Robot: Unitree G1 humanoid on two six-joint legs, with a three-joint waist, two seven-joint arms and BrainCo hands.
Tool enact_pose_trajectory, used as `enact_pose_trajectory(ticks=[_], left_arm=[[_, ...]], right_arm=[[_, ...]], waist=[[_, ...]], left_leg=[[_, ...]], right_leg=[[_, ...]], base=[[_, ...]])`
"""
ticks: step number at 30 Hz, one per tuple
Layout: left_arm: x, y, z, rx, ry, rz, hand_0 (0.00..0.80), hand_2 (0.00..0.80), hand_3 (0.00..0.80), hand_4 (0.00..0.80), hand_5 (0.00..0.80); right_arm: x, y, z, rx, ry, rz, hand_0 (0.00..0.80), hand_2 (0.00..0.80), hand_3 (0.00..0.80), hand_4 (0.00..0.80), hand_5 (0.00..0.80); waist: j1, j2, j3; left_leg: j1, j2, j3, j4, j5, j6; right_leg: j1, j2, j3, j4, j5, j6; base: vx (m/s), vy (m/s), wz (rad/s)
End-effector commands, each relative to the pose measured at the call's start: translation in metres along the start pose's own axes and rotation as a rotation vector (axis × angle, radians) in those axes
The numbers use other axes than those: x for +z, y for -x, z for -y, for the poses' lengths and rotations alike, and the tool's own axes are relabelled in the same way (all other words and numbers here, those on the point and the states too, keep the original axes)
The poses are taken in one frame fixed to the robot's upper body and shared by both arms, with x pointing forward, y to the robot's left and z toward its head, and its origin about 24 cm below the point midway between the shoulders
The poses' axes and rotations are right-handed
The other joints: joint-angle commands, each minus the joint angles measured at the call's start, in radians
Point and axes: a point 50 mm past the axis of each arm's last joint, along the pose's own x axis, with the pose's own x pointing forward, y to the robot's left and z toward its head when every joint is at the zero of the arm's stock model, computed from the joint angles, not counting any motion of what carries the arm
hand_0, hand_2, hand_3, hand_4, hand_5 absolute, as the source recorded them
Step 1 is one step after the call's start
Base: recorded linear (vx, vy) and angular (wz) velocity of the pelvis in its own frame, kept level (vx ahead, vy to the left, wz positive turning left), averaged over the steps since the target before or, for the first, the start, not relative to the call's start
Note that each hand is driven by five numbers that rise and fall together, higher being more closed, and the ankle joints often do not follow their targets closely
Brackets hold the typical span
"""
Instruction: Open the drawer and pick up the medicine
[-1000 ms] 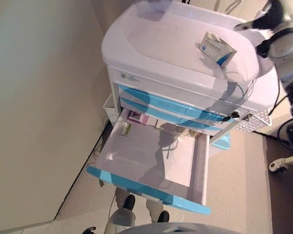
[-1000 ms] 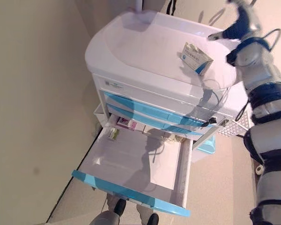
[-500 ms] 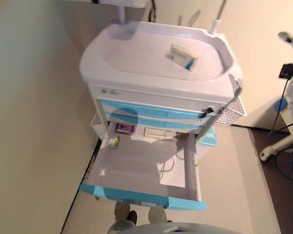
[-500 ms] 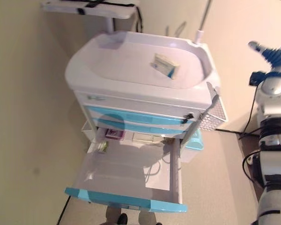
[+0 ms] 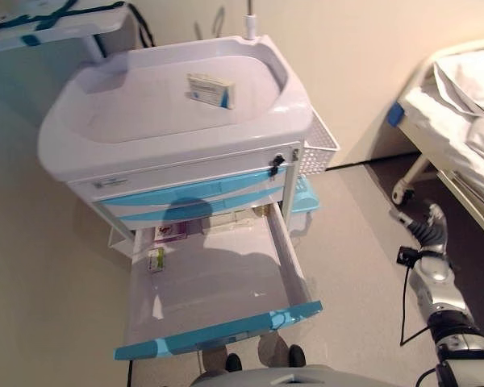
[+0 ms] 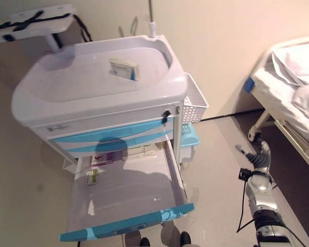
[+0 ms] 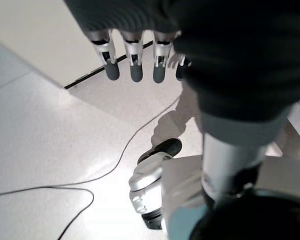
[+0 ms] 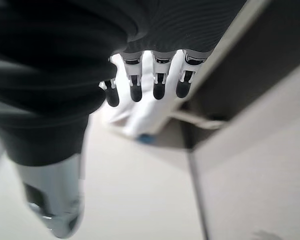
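A white and blue medicine box (image 5: 210, 89) lies on the top of the white cart (image 5: 105, 153). The cart's lowest drawer (image 5: 218, 282) stands pulled out, its blue front (image 5: 218, 329) nearest me. At the drawer's back lie a small green box (image 5: 156, 259), a pink box (image 5: 170, 231) and a flat white pack (image 5: 226, 223). My right hand (image 5: 430, 226) hangs low to the right of the cart, fingers (image 8: 157, 82) straight, holding nothing. My left hand (image 7: 135, 60) shows only in its wrist view, fingers straight, over the floor.
A white wire basket (image 5: 319, 145) hangs on the cart's right side, with a blue bin (image 5: 302, 197) below it. A bed (image 5: 460, 121) with white bedding stands at the right. A shelf (image 5: 48, 20) is at the upper left, against the wall.
The camera has swung, so the whole picture has shifted. My right arm has come down from beside the cart top to low at the right. The medicine box stays on the cart top.
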Motion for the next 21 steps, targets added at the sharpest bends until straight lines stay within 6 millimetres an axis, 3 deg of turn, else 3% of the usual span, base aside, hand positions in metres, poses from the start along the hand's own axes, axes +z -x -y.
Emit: enact_pose_trajectory(ticks=[1, 2, 4, 5, 9, 10, 13, 19, 21], left_arm=[[0.009, -0.003, -0.011, 0.038, 0.024, 0.010, 0.000, 0.000, 0.000, 0.000, 0.000], [0.009, -0.003, -0.011, 0.038, 0.024, 0.010, 0.000, 0.000, 0.000, 0.000, 0.000], [0.011, -0.003, -0.013, 0.042, 0.009, 0.013, 0.000, 0.000, 0.000, 0.000, 0.000], [0.011, -0.003, -0.013, 0.042, 0.009, 0.012, 0.000, 0.000, 0.000, 0.000, 0.000], [0.016, -0.003, -0.021, 0.078, -0.012, 0.028, 0.000, 0.000, 0.000, 0.000, 0.000], [0.016, -0.003, -0.021, 0.079, -0.012, 0.029, 0.000, 0.000, 0.000, 0.000, 0.000], [0.023, -0.004, -0.031, 0.117, -0.007, 0.047, 0.000, 0.000, 0.000, 0.000, 0.000], [0.037, -0.003, -0.047, 0.162, 0.009, 0.100, 0.000, 0.000, 0.000, 0.000, 0.000], [0.045, -0.003, -0.050, 0.173, 0.006, 0.129, 0.000, 0.000, 0.000, 0.000, 0.000]], right_arm=[[-0.029, 0.011, -0.009, 0.091, 0.112, -0.075, 0.000, 0.000, 0.000, 0.000, 0.000], [-0.029, 0.011, -0.009, 0.091, 0.112, -0.075, 0.000, 0.000, 0.000, 0.000, 0.000], [-0.070, 0.030, -0.006, 0.133, 0.185, -0.234, 0.000, 0.000, 0.000, 0.000, 0.000], [-0.070, 0.030, -0.006, 0.134, 0.185, -0.234, 0.000, 0.000, 0.000, 0.000, 0.000], [-0.121, 0.064, -0.001, 0.183, 0.276, -0.443, 0.000, 0.000, 0.000, 0.000, 0.000], [-0.121, 0.064, -0.001, 0.183, 0.276, -0.443, 0.000, 0.000, 0.000, 0.000, 0.000], [-0.152, 0.092, -0.002, 0.237, 0.327, -0.597, 0.000, 0.000, 0.000, 0.000, 0.000], [-0.173, 0.119, -0.008, 0.326, 0.399, -0.697, 0.000, 0.000, 0.000, 0.000, 0.000], [-0.173, 0.119, -0.012, 0.341, 0.402, -0.685, 0.000, 0.000, 0.000, 0.000, 0.000]], waist=[[0.002, -0.026, -0.013], [0.002, -0.026, -0.013], [-0.009, -0.023, -0.006], [-0.009, -0.023, -0.006], [-0.020, -0.016, 0.028], [-0.020, -0.016, 0.028], [-0.028, -0.007, 0.068], [-0.026, -0.016, 0.104], [-0.027, -0.018, 0.120]], left_leg=[[-0.028, -0.052, -0.012, 0.001, -0.029, 0.022], [-0.028, -0.052, -0.012, 0.001, -0.029, 0.022], [-0.027, -0.050, -0.016, 0.001, -0.026, 0.018], [-0.027, -0.050, -0.016, 0.001, -0.026, 0.018], [-0.031, -0.045, -0.025, 0.001, -0.019, 0.020], [-0.031, -0.045, -0.025, 0.001, -0.019, 0.020], [-0.043, -0.048, -0.045, 0.001, -0.008, 0.022], [-0.066, -0.049, -0.078, 0.001, 0.016, 0.017], [-0.084, -0.044, -0.090, 0.001, 0.026, 0.015]], right_leg=[[-0.017, -0.008, -0.025, 0.044, -0.015, 0.050], [-0.017, -0.008, -0.026, 0.044, -0.015, 0.050], [-0.017, -0.008, -0.031, 0.047, -0.017, 0.047], [-0.017, -0.008, -0.031, 0.048, -0.017, 0.047], [-0.047, -0.008, -0.042, 0.112, -0.044, 0.036], [-0.048, -0.008, -0.043, 0.115, -0.046, 0.036], [-0.098, -0.009, -0.057, 0.206, -0.087, 0.021], [-0.136, -0.013, -0.092, 0.257, -0.116, 0.010], [-0.157, -0.012, -0.104, 0.275, -0.122, 0.007]], base=[[0.000, 0.000, 0.00], [-0.003, -0.024, 0.05], [-0.004, -0.024, 0.04], [0.000, 0.000, 0.00], [-0.027, -0.022, 0.01], [-0.046, -0.007, 0.00], [-0.071, -0.006, 0.03], [-0.025, -0.045, 0.23], [-0.053, -0.083, 0.19]])
